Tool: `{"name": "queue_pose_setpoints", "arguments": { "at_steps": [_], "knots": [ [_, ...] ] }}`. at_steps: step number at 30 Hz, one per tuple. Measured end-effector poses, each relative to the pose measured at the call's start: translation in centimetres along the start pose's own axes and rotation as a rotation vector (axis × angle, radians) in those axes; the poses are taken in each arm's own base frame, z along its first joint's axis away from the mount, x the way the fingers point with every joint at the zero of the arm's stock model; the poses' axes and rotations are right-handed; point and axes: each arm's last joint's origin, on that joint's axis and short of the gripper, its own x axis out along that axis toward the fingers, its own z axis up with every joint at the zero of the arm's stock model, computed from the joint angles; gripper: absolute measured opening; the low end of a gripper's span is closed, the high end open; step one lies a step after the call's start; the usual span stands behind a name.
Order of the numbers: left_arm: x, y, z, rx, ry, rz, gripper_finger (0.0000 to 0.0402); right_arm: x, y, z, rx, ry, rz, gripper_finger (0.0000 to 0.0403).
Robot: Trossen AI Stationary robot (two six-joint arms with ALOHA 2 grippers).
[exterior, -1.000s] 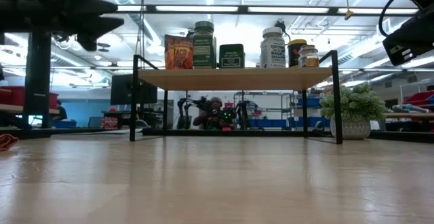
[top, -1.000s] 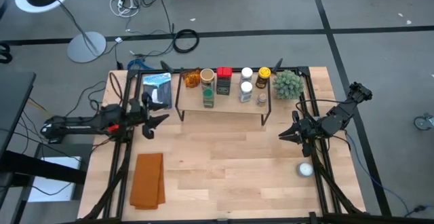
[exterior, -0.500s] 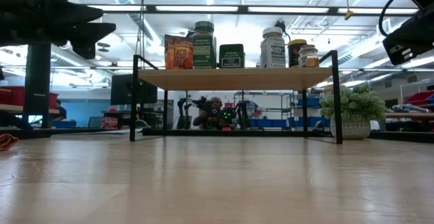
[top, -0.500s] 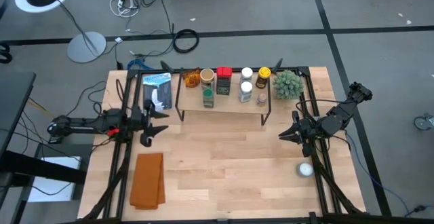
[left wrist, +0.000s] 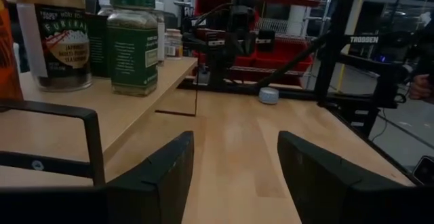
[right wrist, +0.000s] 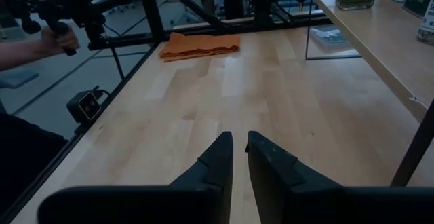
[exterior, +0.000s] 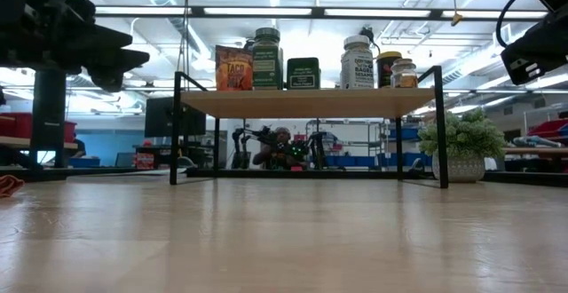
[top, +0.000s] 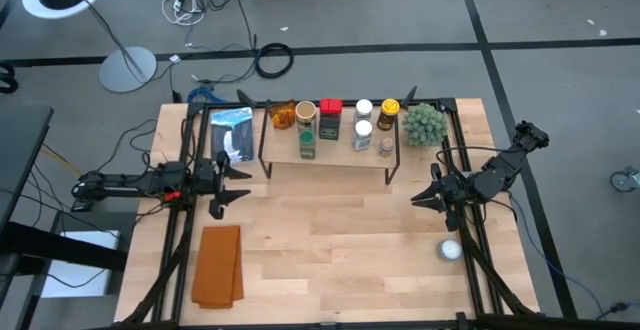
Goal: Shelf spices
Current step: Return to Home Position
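The shelf (top: 330, 158) is a low light-wood board on thin black legs, standing toward the table's far edge. Several spices stand on it: an orange taco seasoning packet, a tan-lidded jar (top: 306, 115), a red tin (top: 330, 110), white-capped jars (top: 363, 110), a yellow-lidded jar (top: 389, 108) and a green-lidded jar (top: 307, 147). My left gripper (top: 235, 182) hovers open off the shelf's left end, above the table (exterior: 106, 58). In its wrist view the green-lidded jar (left wrist: 133, 41) and the shelf board (left wrist: 102, 108) lie ahead of it. My right gripper (top: 415, 200) is shut, in the air off the shelf's right end.
An orange cloth (top: 217, 265) lies near the table's near left corner. A blue-and-white packet (top: 232, 130) lies left of the shelf. A spiky green plant ball (top: 424, 123) stands right of it. A white dome (top: 450, 250) sits near the right edge. A person's hand (right wrist: 57, 37) shows beyond the table.
My left gripper has come down lower over the table and shifted a little toward the near edge, staying open. My right arm and the spices have kept still.
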Motion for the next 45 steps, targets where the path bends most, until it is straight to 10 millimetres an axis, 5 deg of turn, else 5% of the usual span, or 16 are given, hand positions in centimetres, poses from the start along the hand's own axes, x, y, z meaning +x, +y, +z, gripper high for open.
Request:
{"name": "queue_pose_setpoints", "arguments": {
  "at_steps": [45],
  "knots": [
    [0.0,-0.1,0.7,-0.035,-0.072,-0.007,0.0219,-0.2,-1.6,0.6,-0.101,-0.018,-0.061,0.0048]
  ]
}}
